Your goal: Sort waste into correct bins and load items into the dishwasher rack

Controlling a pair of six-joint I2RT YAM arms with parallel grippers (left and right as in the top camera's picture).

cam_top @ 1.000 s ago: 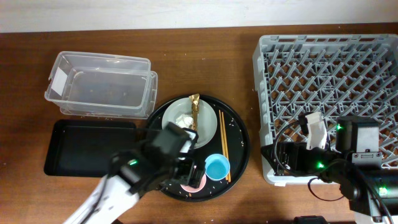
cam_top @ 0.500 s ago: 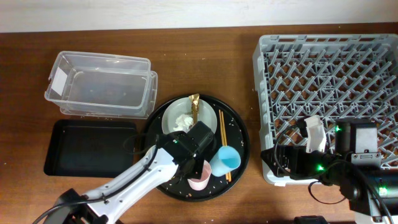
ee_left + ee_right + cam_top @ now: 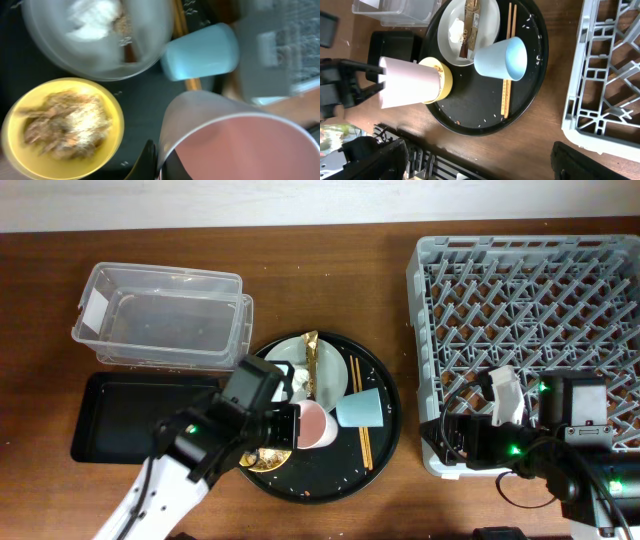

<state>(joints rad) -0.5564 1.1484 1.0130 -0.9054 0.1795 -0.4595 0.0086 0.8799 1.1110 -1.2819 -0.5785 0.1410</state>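
My left gripper (image 3: 161, 168) is shut on the rim of the pink cup (image 3: 240, 145), one finger inside and one outside. The pink cup (image 3: 312, 425) hangs on its side above the round black tray (image 3: 385, 435). Below it stands the yellow bowl (image 3: 62, 130) holding brownish food scraps (image 3: 67, 122). The blue cup (image 3: 360, 410) lies on its side across the chopsticks (image 3: 354, 372). A grey plate (image 3: 333, 385) carries the white tissue (image 3: 297, 377) and the gold-brown wrapper (image 3: 312, 358). My right gripper (image 3: 482, 162) is open at the near left corner of the dishwasher rack (image 3: 530, 300).
The clear plastic box (image 3: 165, 320) stands at the back left, with the shallow black rectangular tray (image 3: 140, 415) in front of it. Rice grains dot the round tray. The rack's near left corner (image 3: 580, 120) lies close to my right gripper.
My left gripper has shut on the pink cup's rim and lifted it, tipping it sideways. The blue cup has fallen onto its side. The yellow bowl now shows. The right arm has stayed put.
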